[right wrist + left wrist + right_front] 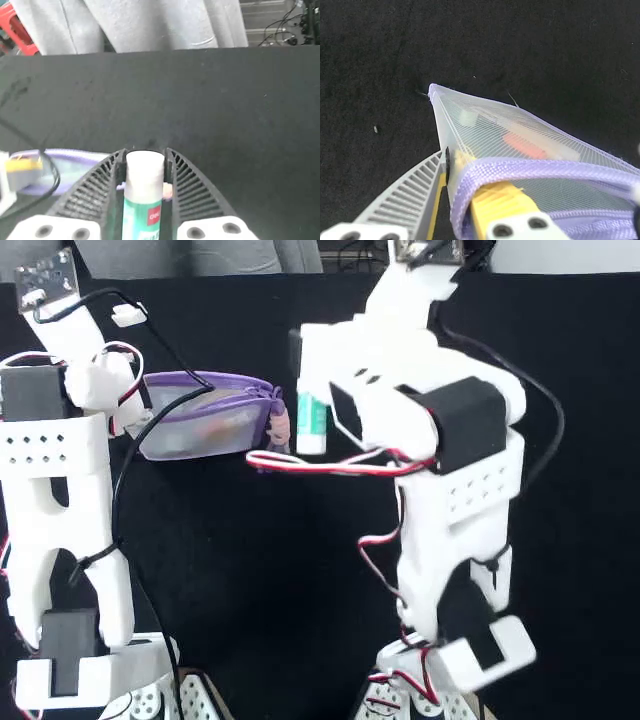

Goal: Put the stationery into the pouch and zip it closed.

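A clear mesh pouch [205,425] with a purple zip rim hangs above the black table, its mouth open upward. My left gripper [138,418] is shut on the pouch's left end. In the left wrist view [454,165] the grey finger lies outside the pouch wall [530,165] and the yellow one inside. An orange item [522,145] and a pale one show through the mesh. My right gripper [305,390] is shut on a white and green glue stick [312,425], held upright just beside the pouch's right end. The stick [144,185] sits between the right gripper's [144,154] fingers, with the pouch rim [70,157] beside it.
Red and white wires [330,465] hang from the right arm under the pouch's right end. A small pink charm [281,426] dangles at that end. A person in grey clothing [150,25] stands behind the table's far edge. Black tabletop [260,580] lies below.
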